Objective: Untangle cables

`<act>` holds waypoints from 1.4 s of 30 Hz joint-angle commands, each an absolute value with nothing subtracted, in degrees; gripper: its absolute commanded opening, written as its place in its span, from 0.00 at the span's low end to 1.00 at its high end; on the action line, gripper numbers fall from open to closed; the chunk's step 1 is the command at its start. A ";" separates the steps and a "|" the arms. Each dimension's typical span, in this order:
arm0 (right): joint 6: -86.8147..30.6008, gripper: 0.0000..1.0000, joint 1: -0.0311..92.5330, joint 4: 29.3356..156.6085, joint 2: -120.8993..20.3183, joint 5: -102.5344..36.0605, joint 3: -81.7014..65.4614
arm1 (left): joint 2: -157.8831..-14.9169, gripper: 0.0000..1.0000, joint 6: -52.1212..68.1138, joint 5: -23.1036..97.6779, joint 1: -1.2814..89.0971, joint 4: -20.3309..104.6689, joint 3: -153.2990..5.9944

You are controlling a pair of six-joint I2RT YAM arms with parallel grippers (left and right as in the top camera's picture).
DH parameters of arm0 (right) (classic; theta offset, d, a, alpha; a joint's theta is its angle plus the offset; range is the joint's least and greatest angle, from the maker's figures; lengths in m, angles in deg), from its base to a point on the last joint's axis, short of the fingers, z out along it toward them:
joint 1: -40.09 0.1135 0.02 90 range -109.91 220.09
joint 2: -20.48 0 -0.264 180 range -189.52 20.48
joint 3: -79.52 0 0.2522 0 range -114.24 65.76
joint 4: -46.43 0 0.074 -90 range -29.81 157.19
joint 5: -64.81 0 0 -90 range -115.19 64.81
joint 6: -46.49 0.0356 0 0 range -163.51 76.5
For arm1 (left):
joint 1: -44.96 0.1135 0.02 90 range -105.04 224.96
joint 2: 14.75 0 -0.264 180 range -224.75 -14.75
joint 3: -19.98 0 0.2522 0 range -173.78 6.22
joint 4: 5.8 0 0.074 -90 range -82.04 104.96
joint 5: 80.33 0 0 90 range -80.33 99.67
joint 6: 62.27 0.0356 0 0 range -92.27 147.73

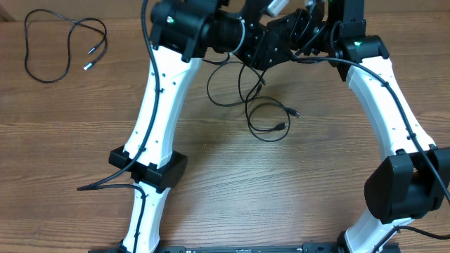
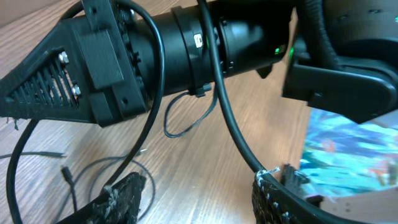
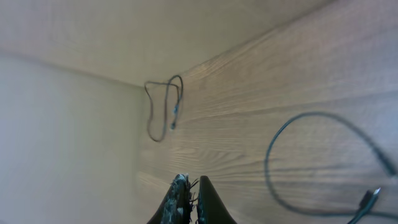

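the left claw (image 2: 202, 199) stands partly open, while the right claw (image 3: 189, 200) is pinched tight together. a loose tangle of cables (image 1: 259, 107) lies mid-tabletop (image 1: 211, 176), and one separate cable (image 1: 63, 42) lies well apart near the far left corner.

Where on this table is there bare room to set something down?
Bare table lies between the left arm and right arm, in front of the tangled cables; also left of the left arm, this side of the separate cable. Crowded: top middle, where both arms meet.

No readable text, no labels (anywhere)
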State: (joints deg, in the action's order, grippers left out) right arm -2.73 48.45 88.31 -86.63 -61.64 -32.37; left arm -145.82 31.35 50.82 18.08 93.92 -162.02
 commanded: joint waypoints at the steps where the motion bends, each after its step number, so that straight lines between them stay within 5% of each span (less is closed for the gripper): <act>1: 10.89 0.04 48.78 88.02 -86.26 -62.43 -32.50 | -146.23 0.57 33.12 46.29 17.91 93.04 -162.26; 7: 16.35 0.04 48.78 88.02 -86.26 -64.74 -32.50 | -146.23 0.55 33.12 46.75 17.93 91.34 -162.26; 14: 18.23 0.04 48.78 87.98 -86.26 -67.96 -32.50 | -146.23 0.42 32.38 46.73 18.28 88.21 -162.26; 18: 17.14 0.04 48.80 88.02 -86.26 -67.52 -32.50 | -146.23 0.45 26.76 46.73 19.42 88.15 -162.26; 33: -18.62 0.04 56.71 109.40 -86.26 -5.05 -32.50 | -146.23 0.52 23.20 46.73 24.29 91.34 -162.26; 42: -17.92 0.11 58.02 118.91 -86.26 -13.36 -32.50 | -146.34 0.66 23.46 45.72 24.27 91.25 -162.26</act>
State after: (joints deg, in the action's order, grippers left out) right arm -16.59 58.17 118.49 -86.63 -9.31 -32.37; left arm -145.82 23.44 46.84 24.42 91.14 -162.02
